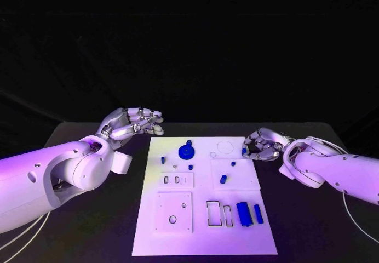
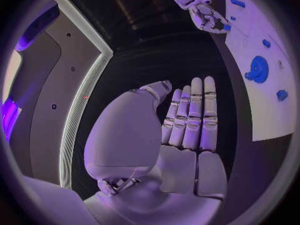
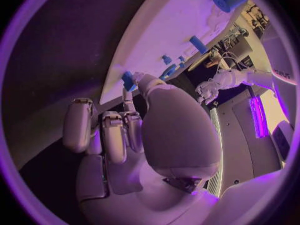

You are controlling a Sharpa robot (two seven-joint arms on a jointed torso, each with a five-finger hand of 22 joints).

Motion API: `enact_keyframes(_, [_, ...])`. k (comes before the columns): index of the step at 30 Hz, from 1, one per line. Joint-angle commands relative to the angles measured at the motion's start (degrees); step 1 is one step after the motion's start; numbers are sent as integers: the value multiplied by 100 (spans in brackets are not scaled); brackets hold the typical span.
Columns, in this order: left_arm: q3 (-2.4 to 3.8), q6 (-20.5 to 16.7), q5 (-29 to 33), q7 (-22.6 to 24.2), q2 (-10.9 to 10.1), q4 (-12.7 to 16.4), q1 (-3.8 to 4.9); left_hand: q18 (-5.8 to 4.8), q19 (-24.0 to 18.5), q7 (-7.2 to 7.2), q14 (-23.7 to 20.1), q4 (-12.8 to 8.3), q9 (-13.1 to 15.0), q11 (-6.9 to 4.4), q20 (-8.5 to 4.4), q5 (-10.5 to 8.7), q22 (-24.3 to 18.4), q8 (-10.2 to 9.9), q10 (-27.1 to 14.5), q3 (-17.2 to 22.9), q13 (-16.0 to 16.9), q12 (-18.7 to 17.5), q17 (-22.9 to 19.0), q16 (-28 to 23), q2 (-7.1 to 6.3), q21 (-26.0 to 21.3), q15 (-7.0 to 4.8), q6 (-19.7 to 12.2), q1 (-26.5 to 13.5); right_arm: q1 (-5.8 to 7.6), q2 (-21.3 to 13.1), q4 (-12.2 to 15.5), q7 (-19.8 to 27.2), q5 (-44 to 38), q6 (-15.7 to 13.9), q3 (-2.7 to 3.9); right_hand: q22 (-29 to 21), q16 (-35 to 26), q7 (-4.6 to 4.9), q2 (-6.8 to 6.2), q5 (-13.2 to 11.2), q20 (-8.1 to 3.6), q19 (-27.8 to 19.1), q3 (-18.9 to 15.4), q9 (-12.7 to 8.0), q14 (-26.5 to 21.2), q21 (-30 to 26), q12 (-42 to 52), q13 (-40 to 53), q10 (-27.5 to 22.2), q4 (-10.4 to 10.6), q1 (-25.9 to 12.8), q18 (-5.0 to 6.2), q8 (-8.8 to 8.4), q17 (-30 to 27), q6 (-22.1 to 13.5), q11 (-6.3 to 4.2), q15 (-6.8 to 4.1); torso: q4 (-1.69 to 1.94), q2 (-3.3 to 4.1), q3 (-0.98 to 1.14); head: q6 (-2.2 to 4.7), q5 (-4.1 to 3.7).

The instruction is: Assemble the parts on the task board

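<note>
The white task board lies lengthwise in the middle of the table. On it are a blue gear, a few small blue pegs and two blue blocks near the front right. My right hand hovers at the board's far right edge. Its thumb and a finger pinch a small blue part, also seen from the left wrist as a small blue part. My left hand is raised beside the board's far left corner, its fingers straight and holding nothing.
The board has a square recessed plate at the front left and narrow rectangular slots beside the blue blocks. A round outline sits near the right hand. Black table surrounds the board on both sides.
</note>
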Motion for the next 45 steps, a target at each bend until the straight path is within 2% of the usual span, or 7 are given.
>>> enact_keyframes(1, [3, 94, -7, 35, 0, 8, 2, 55, -51, 14, -33, -44, 5, 22, -9, -23, 6, -36, -29, -1, 8, -30, 6, -19, -20, 21, 10, -34, -46, -5, -19, 60, -126, -126, -390, 0, 10, 29, 10, 56, 15, -35, -12, 38, 11, 586, 25, 15, 1039, 247, -7, -2, -75, 43, 1460, 42, -42, -28, 0, -2, 0, -2, 9])
enact_keyframes(7, [3, 90, -7, 35, -6, -10, 2, 55, -51, 14, -33, -44, 5, 22, -9, -23, 6, -36, -29, -1, 8, -30, 6, -19, -20, 21, 10, -34, -46, 6, -97, 266, -229, -160, -646, 10, 27, 36, -2, 80, 18, -45, -2, 64, 19, 591, 39, 26, 1052, 260, -19, 2, -79, 51, 1486, 35, -54, -37, 7, -6, 2, 1, 15])
enact_keyframes(15, [3, 95, -7, 36, 0, -42, 2, 56, -56, 15, -34, -56, 8, 23, -8, -23, 8, -39, -32, 6, 9, -30, 15, -24, -20, 28, 10, -36, -53, 92, -192, 936, -564, -268, -984, 28, 19, 40, -2, 127, 21, -57, -4, 114, 26, 595, 28, 16, 1043, 253, -41, 16, -77, 51, 1502, 7, -62, -44, -1, -11, 0, 2, 40])
enact_keyframes(25, [-2, 103, -7, 22, 60, -145, 2, 56, -56, 15, -34, -56, 8, 23, -8, -23, 8, -39, -32, 6, 9, -30, 15, -24, -20, 28, 10, -36, -53, 104, 234, 1801, -1368, -781, -1204, 25, -14, 34, 5, 130, 18, -60, -22, 123, 27, 590, -7, -6, 1017, 234, -39, -2, -68, 44, 1478, -18, -56, -44, 3, -27, -5, -65, 128])
enact_keyframes(32, [-6, 113, -8, 7, 132, -216, 2, 56, -59, 16, -35, -64, 10, 23, -8, -23, 10, -39, -32, 10, 9, -30, 20, -26, -21, 32, 10, -36, -56, 15, 688, 1918, -1748, -1071, -1089, 6, 0, 35, 17, 68, 10, -60, -15, 119, 34, 591, 1, -10, 1015, 231, -56, -47, -73, 42, 1484, -49, -46, -38, 0, -55, -13, -86, 165])
enact_keyframes(40, [-8, 132, -13, -10, 198, -262, 2, 56, -59, 16, -35, -64, 10, 23, -8, -23, 10, -39, -32, 10, 9, -30, 20, -26, -21, 32, 10, -36, -56, -204, 1169, 1829, -1997, -1358, -963, -4, -20, 34, 14, 76, 12, -59, -25, 127, 42, 590, -22, -15, 1010, 227, -38, -92, -67, 55, 1478, -38, -45, -36, 3, -45, -2, -114, 204])
enact_keyframes(45, [-9, 151, -17, -21, 225, -273, 2, 56, -61, 15, -35, -71, 11, 22, -9, -21, 11, -39, -32, 16, 9, -29, 24, -28, -17, 35, 10, -35, -52, -305, 1410, 1746, -2270, -1596, -874, -6, -26, 33, 13, 77, 12, -59, -28, 128, 44, 589, -29, -17, 1008, 226, -35, -100, -65, 58, 1477, -36, -46, -36, 8, -45, -12, -140, 210])
